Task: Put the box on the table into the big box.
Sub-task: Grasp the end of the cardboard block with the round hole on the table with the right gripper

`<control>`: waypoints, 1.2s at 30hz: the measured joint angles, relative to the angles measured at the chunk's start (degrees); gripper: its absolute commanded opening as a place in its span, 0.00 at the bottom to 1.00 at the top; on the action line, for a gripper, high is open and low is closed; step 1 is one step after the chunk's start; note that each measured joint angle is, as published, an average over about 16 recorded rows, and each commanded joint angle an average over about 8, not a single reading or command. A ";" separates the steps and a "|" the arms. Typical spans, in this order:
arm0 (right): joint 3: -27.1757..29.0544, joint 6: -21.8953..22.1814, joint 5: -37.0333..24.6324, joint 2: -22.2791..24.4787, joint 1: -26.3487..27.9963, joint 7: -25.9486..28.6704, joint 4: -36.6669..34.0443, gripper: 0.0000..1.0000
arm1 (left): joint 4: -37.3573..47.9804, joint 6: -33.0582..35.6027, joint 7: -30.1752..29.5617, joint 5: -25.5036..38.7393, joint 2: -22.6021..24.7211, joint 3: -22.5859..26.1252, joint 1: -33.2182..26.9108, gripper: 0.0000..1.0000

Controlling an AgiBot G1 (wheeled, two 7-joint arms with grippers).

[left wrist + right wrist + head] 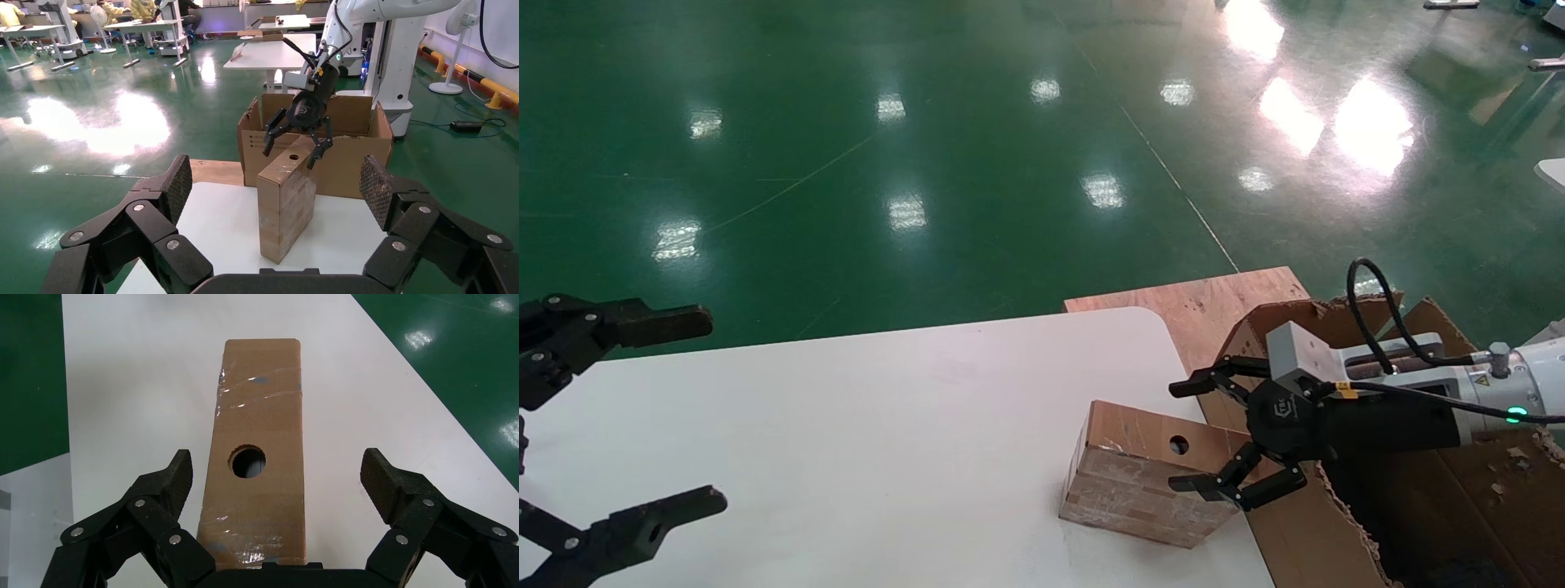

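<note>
The box (1144, 474) stands on its thin side on the white tabletop (862, 441), near the right edge. Its narrow top face has a small round hole (1178, 445) and shiny tape across it. Its wide side looks striped, like many layers. The right gripper (1201, 434) is wide open at the box's right end, with one finger on each side of that end. In the right wrist view the fingers (392, 490) stand apart from the box (260, 447) and do not touch it. The big box (1434, 482) sits just past the tabletop's right edge, under the right arm. Its flaps are torn and ragged, and it is dark inside. A brown wooden board (1197, 306) lies on the floor behind the tabletop corner, next to the big box. The left gripper (621, 425) is wide open too and holds nothing. It hangs over the left edge of the tabletop, well apart from the box. In the left wrist view the box (286, 205) stands upright, with the right gripper (297, 146) at its far top end and the big box (343, 144) behind it. The floor (846, 163) is shiny green.
</note>
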 measured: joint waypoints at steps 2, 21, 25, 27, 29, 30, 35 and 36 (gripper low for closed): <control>-0.03 0.00 0.05 -0.01 0.02 0.02 -0.04 0.00 | 0.00 0.00 0.00 0.00 0.00 0.00 0.00 0.51; 0.23 0.01 -0.18 0.06 -0.11 -0.11 0.24 0.00 | 0.00 0.00 0.00 0.00 0.00 0.00 0.00 0.00; 0.25 0.01 -0.21 0.07 -0.13 -0.13 0.27 0.00 | 0.00 0.00 0.00 0.00 0.00 0.00 0.00 0.00; 0.26 0.01 -0.21 0.08 -0.14 -0.13 0.28 0.00 | 0.00 0.00 0.00 0.00 0.00 0.00 0.00 0.00; 0.27 0.07 -0.22 0.08 -0.15 -0.13 0.31 0.00 | 0.00 0.00 0.00 0.00 0.00 0.00 0.00 0.00; 0.27 0.12 -0.22 0.08 -0.16 -0.13 0.34 0.00 | 0.00 0.00 0.00 0.00 0.00 0.00 0.00 0.00; 0.28 0.44 -0.09 0.28 0.16 0.50 1.06 0.00 | 0.01 0.00 0.00 0.00 0.00 0.00 0.00 0.00; 0.29 0.53 -0.04 0.38 0.35 0.84 1.40 0.00 | 0.01 0.01 0.00 0.00 0.00 0.00 0.00 0.00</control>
